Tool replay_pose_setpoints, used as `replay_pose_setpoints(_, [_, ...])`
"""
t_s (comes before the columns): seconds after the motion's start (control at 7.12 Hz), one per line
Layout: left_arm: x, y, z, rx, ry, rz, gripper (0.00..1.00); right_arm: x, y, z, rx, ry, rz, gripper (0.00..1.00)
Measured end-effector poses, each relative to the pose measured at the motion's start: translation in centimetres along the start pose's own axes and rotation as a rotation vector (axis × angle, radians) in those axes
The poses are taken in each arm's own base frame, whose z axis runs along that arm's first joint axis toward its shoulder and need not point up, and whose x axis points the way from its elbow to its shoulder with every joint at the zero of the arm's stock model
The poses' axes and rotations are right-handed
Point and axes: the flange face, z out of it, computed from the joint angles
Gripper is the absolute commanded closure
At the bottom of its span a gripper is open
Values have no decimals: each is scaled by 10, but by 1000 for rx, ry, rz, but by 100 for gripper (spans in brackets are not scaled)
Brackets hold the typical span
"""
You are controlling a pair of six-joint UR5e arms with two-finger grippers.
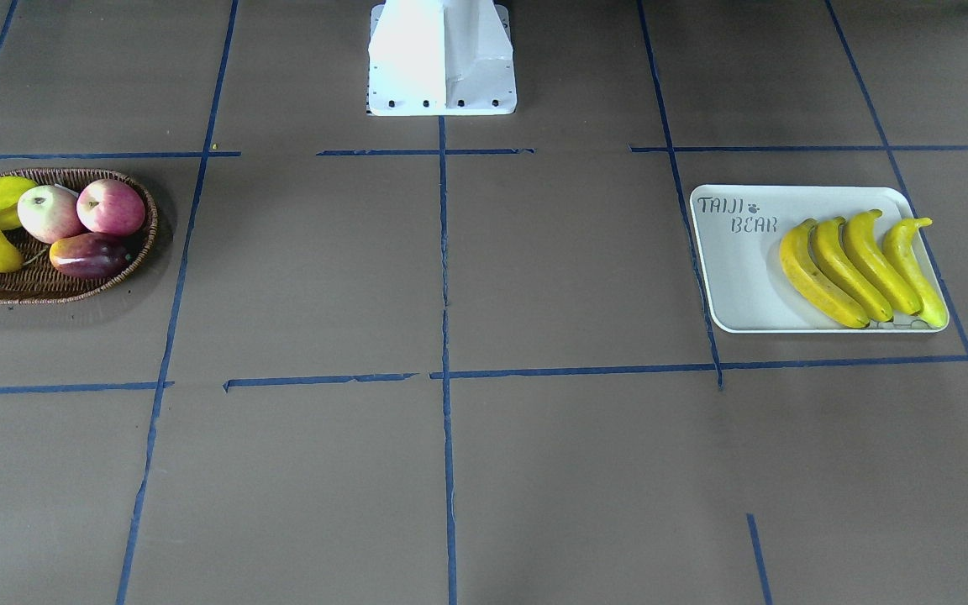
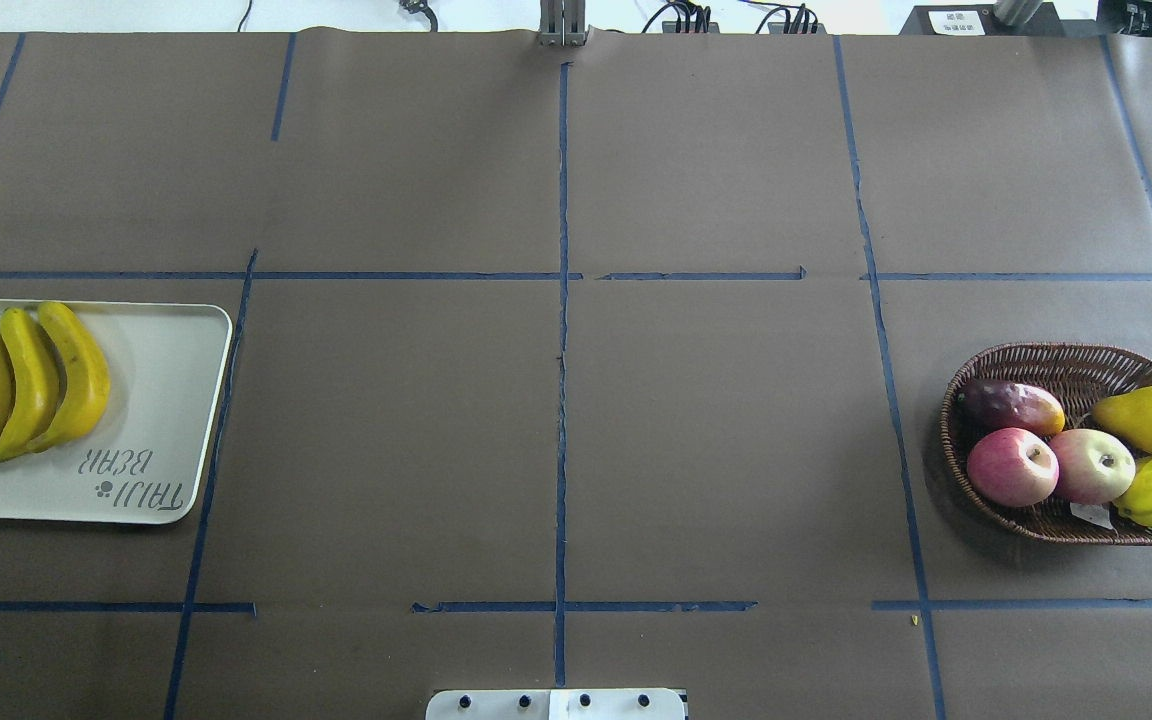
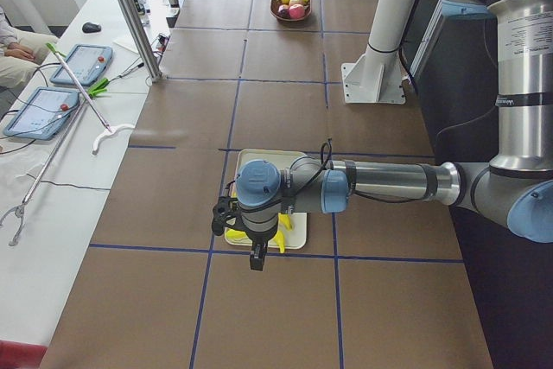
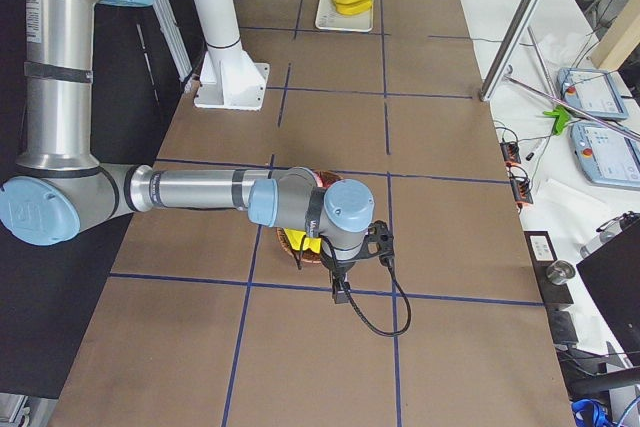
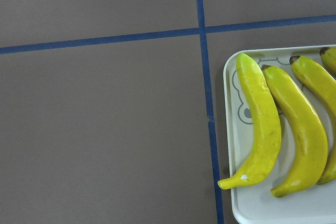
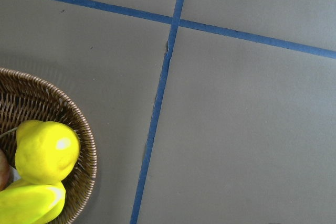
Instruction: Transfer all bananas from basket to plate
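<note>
Several yellow bananas [image 1: 862,265] [image 2: 21,385] lie side by side on the off-white plate [image 1: 736,286] [image 2: 151,400]. The wicker basket [image 1: 47,290] [image 2: 1076,360] holds a pear [image 6: 44,150], two apples and other fruit, with no banana showing in it. My left gripper [image 3: 257,257] hangs above the plate's outer end, seen only in the exterior left view; I cannot tell whether it is open or shut. My right gripper [image 4: 340,295] hangs over the basket's outer edge, seen only in the exterior right view; its state cannot be told either.
The robot's white pedestal [image 1: 442,59] stands at mid table. Brown paper with blue tape lines [image 2: 561,350] covers the table between plate and basket. Tablets [image 3: 82,62] and a grabber stick lie on the side bench, with a person's hand at its edge.
</note>
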Motion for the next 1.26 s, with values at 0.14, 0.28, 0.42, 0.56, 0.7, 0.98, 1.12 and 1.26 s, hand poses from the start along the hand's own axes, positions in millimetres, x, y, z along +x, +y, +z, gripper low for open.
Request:
replay_pose_setpoints(0.14, [0,2,1,-2,0,0,0,0,-1,-1,12,15,11,1])
replay_pose_setpoints(0.28, [0,4,1,-2,0,1,0,-1,-4,-4,41,33,26,1])
replay_pose_setpoints(0.42, [0,4,1,-2,1,2,0,-1,-6,-4,65,40,32,1])
replay_pose_setpoints(0.56, [-1,6,2,-4,1,1,0,-2,-6,-4,75,40,34,1])
replay_pose_setpoints(0.7, [-2,8,3,-7,2,-2,0,-2,-5,-3,77,37,36,1])
replay_pose_setpoints(0.98, [-2,10,4,-9,3,-4,0,-3,-5,-2,77,32,36,1])
replay_pose_setpoints(1.12, [-2,11,5,-10,4,-4,0,-3,-5,-1,77,31,35,1])
replay_pose_setpoints(1.26, [-2,11,5,-12,4,-5,0,-3,-5,-1,77,31,35,1])
